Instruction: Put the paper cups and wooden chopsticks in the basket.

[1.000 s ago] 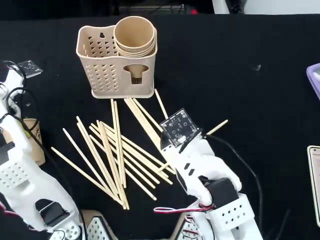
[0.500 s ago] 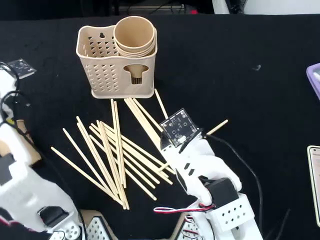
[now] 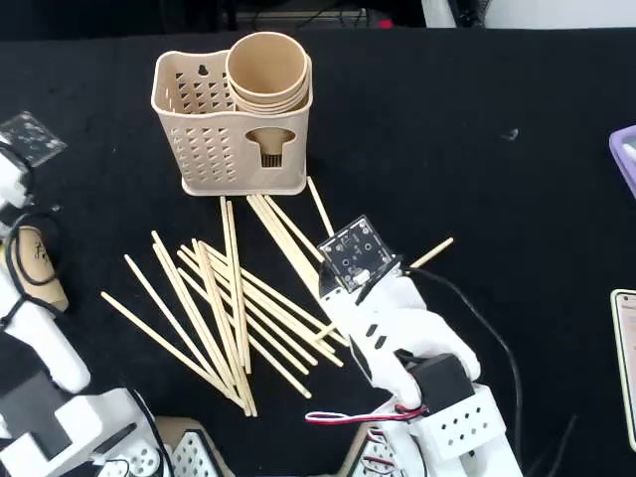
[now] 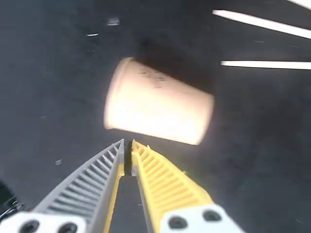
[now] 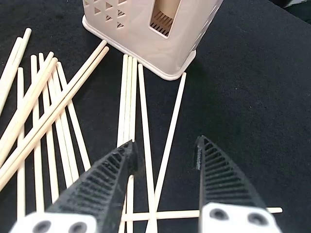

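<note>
the basket (image 3: pixel 204 149) stands upright toward the far side of the black table (image 3: pixel 497 199), and a stack of paper cups (image 3: pixel 266 70) sits upright in the end of it that lies to the right in the high view, mouths up. one loose paper cup (image 4: pixel 158 109) lies on its side near the table's left edge (image 3: pixel 38 263), well apart from the basket. the left gripper (image 4: pixel 127 148) hangs above the cloth with its fingers pressed together and nothing between them; the loose cup lies just beyond their tips, not held. the wooden chopsticks (image 3: pixel 229 298) lie scattered flat on the table in front of the basket, many crossing one another in a loose fan, a few with their ends close to the basket's foot, and one lying across others on the right. the right gripper (image 5: pixel 165 155) is over the right side of this scatter, jaws half open and empty, with several chopsticks (image 5: pixel 129 97) running on the table beneath the gap toward the basket's base (image 5: pixel 131 36). two more chopsticks (image 4: pixel 262 22) show beyond the loose cup in the left wrist view.
</note>
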`<state>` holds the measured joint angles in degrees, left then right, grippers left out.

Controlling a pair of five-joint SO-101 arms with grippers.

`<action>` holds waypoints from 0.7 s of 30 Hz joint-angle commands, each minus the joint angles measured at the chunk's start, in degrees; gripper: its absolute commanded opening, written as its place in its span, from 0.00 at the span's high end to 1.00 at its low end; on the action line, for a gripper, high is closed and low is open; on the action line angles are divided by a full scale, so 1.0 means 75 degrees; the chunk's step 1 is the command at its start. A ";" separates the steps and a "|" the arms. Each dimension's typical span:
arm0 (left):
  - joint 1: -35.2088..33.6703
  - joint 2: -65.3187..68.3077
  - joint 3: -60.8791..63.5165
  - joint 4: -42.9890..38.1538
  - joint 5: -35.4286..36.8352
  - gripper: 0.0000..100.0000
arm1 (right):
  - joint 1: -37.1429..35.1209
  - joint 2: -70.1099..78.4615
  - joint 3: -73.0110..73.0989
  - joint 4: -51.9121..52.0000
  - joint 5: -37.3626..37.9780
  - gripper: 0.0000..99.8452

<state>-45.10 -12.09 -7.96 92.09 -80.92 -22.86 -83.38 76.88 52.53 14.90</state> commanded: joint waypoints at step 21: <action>-0.0123 0.5767 -0.6336 0.1114 -0.0481 0.75 | 0.0094 -0.0147 -0.0006 -0.0141 -0.0012 0.80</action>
<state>-46.59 29.05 -42.15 97.10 -81.63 -22.86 -83.38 77.05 52.53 14.90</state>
